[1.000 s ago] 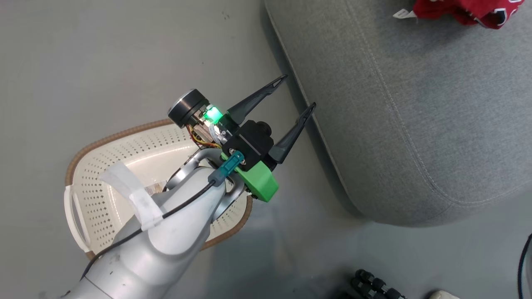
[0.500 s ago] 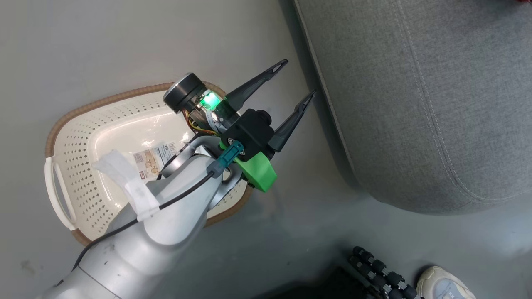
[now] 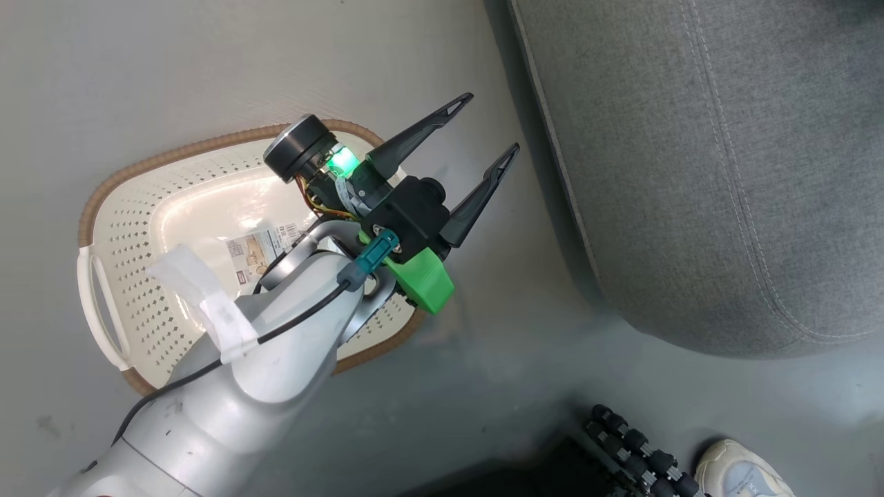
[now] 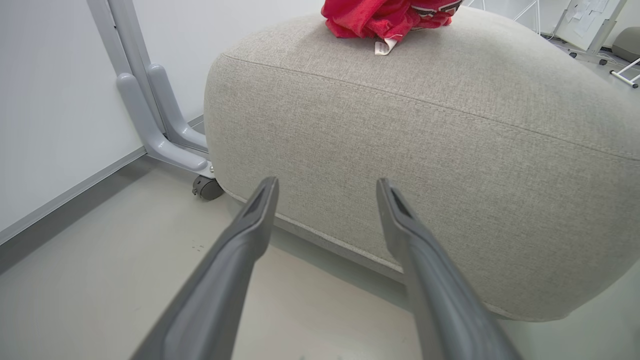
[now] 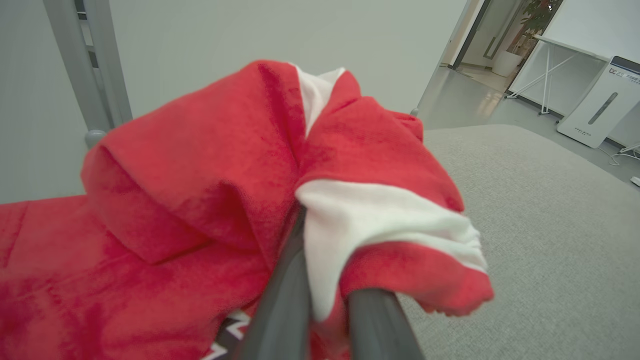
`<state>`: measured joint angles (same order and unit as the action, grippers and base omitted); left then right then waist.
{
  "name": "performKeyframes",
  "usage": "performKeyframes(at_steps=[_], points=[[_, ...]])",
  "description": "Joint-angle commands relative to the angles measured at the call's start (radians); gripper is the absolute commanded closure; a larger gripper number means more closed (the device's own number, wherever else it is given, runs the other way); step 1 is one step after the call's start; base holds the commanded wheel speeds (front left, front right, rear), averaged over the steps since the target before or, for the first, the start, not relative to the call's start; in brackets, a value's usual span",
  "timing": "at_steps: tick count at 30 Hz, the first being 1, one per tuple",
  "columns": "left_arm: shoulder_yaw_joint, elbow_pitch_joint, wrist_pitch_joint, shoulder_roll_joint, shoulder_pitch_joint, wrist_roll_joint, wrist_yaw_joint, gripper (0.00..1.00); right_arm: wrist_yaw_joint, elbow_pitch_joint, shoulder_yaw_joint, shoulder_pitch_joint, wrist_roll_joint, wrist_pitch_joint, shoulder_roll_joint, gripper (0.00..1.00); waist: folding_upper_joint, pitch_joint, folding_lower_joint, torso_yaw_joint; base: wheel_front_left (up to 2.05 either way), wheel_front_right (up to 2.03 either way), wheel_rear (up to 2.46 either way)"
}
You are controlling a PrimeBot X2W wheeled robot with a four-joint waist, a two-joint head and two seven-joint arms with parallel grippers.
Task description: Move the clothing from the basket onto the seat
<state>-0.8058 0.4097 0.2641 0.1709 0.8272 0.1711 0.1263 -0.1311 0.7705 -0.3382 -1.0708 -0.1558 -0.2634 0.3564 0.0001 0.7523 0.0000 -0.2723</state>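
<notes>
Red clothing (image 4: 380,17) lies bunched atop the grey seat (image 4: 450,150), cream basket (image 3: 131,276) just beside.

The basket (image 3: 131,214) stands on the floor (image 3: 173,69) at the left of the head view and the seat (image 3: 725,172) at the upper right, with a strip of floor between them. A label (image 3: 257,250) lies on the basket's bottom. The left arm (image 3: 262,359) reaches over the basket's right half, and the left arm's fingers (image 3: 421,134) hang spread above that strip, pointing toward the seat's edge. A shoe (image 3: 739,473) is at the lower right. The clothes (image 4: 385,17) lie on top of the seat, toward its far side. A wheeled frame (image 4: 150,110) stands left of the seat, by the wall (image 4: 50,100). The right arm's fingers (image 5: 282,300) are closed on a fold of the clothes, with more cloth to their left and the seat's top to their right.
</notes>
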Motion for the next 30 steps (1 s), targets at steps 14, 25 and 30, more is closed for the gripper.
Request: performKeyframes(at_steps=[14, 25, 30], points=[[0.057, -0.042, 0.0, -0.002, -0.065, 0.028, -0.042, 0.0, 0.001, -0.108, -0.03, 0.17, -0.005, -0.002, -0.039, 0.0, -0.0001, -0.125, 0.0, 0.01, 0.0, 0.0, 0.0], [0.139, -0.079, 0.0, -0.002, -0.189, 0.048, -0.071, 0.0, 0.001, -0.28, 0.036, 0.431, -0.022, -0.002, -0.126, 0.0, -0.0001, -0.287, 0.0, 0.033, 0.0, 0.0, 0.0], [0.192, -0.1, 0.0, -0.009, -0.258, 0.054, -0.084, 0.0, 0.001, -0.368, 0.096, 0.512, -0.037, -0.002, -0.154, 0.0, -0.0001, -0.349, 0.0, 0.057, 0.0, 0.0, 0.0]])
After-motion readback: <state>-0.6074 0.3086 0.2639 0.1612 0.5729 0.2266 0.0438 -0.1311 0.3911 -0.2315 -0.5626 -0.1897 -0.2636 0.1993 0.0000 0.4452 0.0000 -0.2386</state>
